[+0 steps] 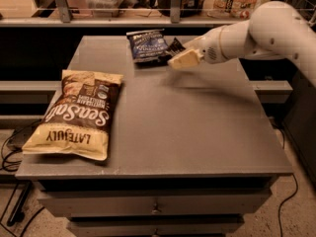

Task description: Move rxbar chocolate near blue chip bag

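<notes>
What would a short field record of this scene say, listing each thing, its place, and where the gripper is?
surface: grey table
blue bag: flat, at the table's far edge
rxbar: just right of the blue bag; not gripped
gripper: at the far side of the table, right by the rxbar
Sea Salt bag: flat, front left
</notes>
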You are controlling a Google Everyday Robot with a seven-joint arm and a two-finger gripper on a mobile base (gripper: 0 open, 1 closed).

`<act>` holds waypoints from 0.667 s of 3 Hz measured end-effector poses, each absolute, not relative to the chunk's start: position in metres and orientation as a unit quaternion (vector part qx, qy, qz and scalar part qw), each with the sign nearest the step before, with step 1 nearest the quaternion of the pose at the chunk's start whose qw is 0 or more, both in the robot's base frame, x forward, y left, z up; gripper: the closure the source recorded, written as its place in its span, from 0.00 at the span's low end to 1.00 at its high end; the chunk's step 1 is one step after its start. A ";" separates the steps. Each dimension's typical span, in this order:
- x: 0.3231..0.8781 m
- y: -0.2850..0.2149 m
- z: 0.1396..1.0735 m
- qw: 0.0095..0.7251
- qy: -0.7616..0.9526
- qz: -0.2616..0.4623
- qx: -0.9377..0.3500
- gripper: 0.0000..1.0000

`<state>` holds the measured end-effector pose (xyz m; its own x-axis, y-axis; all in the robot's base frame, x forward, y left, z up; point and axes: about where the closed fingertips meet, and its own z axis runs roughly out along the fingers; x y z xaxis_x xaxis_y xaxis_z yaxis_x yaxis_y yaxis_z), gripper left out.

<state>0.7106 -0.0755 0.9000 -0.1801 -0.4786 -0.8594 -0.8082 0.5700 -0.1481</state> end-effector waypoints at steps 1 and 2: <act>0.738 -0.073 0.887 0.476 0.751 0.166 -0.426 0.60; 0.759 -0.073 0.877 0.476 0.755 0.157 -0.422 0.36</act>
<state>0.7590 -0.0728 0.8773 -0.1900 -0.4875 -0.8522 -0.7875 0.5940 -0.1643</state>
